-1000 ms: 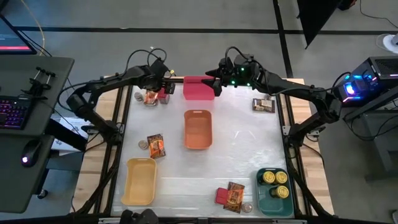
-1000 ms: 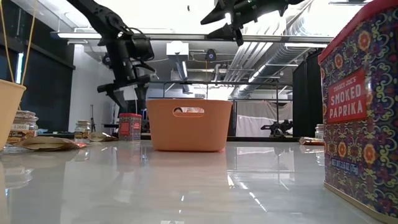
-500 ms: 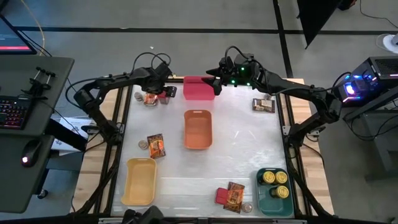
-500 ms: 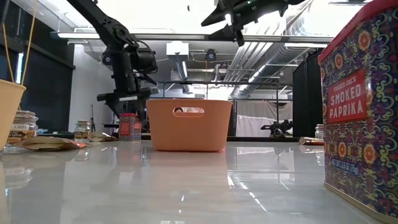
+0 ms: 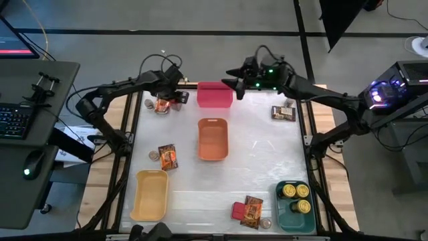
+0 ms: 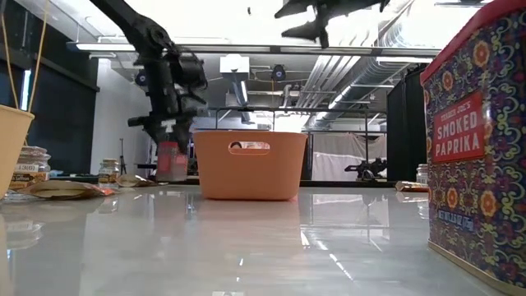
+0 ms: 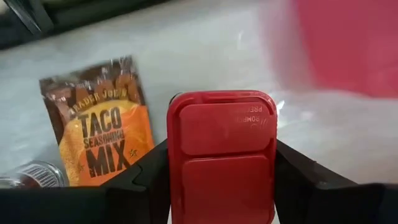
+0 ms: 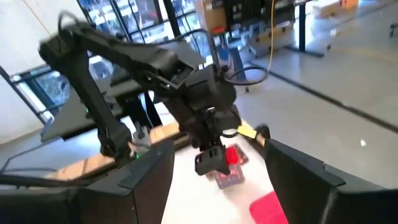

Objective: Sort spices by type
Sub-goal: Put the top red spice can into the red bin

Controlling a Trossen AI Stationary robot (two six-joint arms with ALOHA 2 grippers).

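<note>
My left gripper [image 5: 175, 99] stands at the table's far left, shut on a red box [image 7: 221, 155] of spice, which also shows in the low view [image 6: 171, 160]. Beside the box lie an orange-brown taco packet [image 7: 102, 124] and a tiny jar [image 7: 31, 174]. My right gripper [image 5: 235, 79] hangs high above the far edge by the pink bin [image 5: 215, 95], open with nothing between its fingers [image 8: 143, 180]. More packets [image 5: 167, 156] [image 5: 253, 209] lie flat on the table. Yellow-topped tins [image 5: 289, 191] sit in the green bin [image 5: 281, 207]. My left gripper pinches the red box between its two fingers [image 7: 146, 180], one on each long side just under the lid [image 7: 174, 155]. The fingers come steeply from above. The box stays upright, lid up; it looks raised a little off the table, though the low view is blurred.
An orange bin [image 5: 212, 138] stands mid-table and a yellow bin [image 5: 150, 194] at the near left. A packet [image 5: 283, 112] lies at the far right. Another red box [image 5: 238, 211] sits near the front edge. A paprika tin [image 6: 477, 140] looms close in the low view.
My left gripper has sunk over the red box, shut on it, and come up a little with the box. My right gripper has risen higher above the far edge, still open.
</note>
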